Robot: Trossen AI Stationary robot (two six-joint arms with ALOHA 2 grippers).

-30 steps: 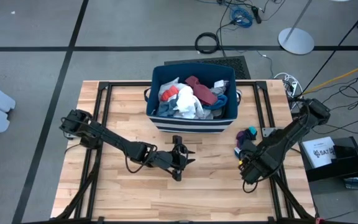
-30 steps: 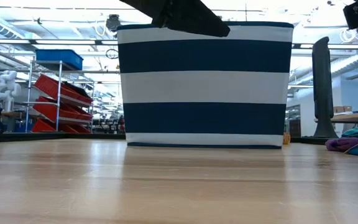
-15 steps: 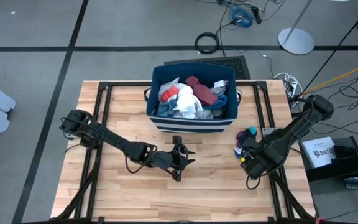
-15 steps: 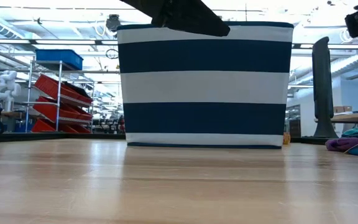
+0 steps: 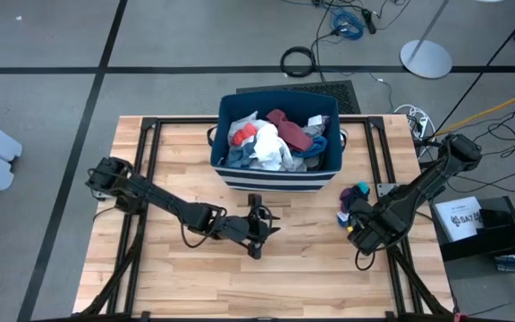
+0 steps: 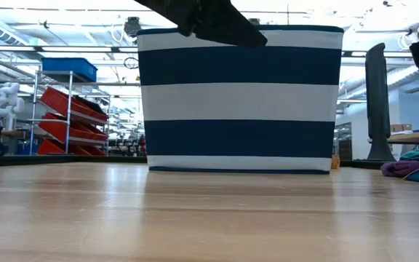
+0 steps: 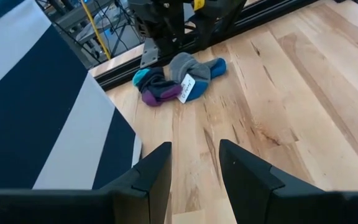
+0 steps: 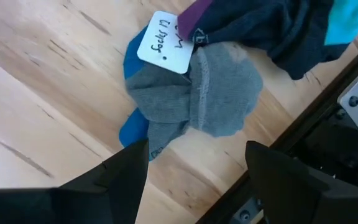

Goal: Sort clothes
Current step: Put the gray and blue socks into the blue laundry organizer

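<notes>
Right wrist view showed the right gripper (image 8: 194,171) part-open and empty, above the grey sock bundle (image 8: 207,93) near the table's right edge. Left gripper (image 7: 194,171) waited part-open, holding nothing, before the striped bin (image 5: 277,143). Next, I judge, descend and close on the socks.

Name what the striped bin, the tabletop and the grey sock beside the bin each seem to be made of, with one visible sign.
Striped bin: probably woven fabric; matte, soft-edged navy and white bands.
Tabletop: wood, likely butcher block; pale joined planks with grain, slight sheen.
Grey sock: knit textile; fuzzy surface, stitched seam, white paper tag attached.
</notes>
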